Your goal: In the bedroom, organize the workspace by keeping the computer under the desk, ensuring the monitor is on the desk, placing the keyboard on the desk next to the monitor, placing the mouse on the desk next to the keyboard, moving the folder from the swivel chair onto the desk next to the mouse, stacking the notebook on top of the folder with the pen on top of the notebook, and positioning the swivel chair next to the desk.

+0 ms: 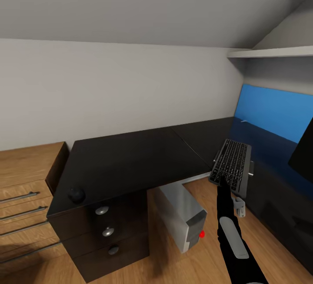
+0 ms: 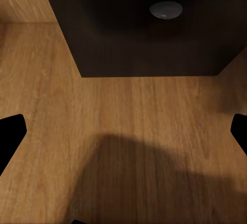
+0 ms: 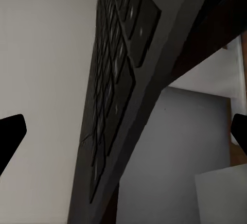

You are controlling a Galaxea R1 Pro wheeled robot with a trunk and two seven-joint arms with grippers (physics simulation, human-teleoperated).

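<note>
a: what's around the right arm?

b: the glossy black tabotop [image 1: 130,162] runs in an l, with a blue back panel [image 1: 278,114] on its far side, a white shelf [image 1: 274,52] above that, and a wooden chest of drawers [image 1: 26,188] off at the other end. under the near end sits a dark drawer unit [image 1: 108,232] with three round knobs. a small dark ball-like thing, probably the mouse [image 1: 77,195], lies at the tabletop's near corner.

a: and the keyboard?

b: the keyboard [image 1: 231,166] is right at the tip of the right arm's jaws [image 1: 222,178], lifted and tilted over the tabletop's inner edge. in the right wrist view the keyboard [image 3: 116,90] runs between the two fingertips [image 3: 10,136], which stand wide apart, so the jaws look open around its near end; whether they touch it, i can't tell.

a: the left side?

b: the left jaws [image 2: 123,131] are spread wide too, holding nothing, over wooden floor [image 2: 128,131] near the drawer unit.

a: counts?

b: one keyboard, one computer [image 1: 182,214] on the floor under the tabletop, well below the right jaws, and one monitor [image 1: 303,149], just its dark edge beyond the keyboard.
</note>
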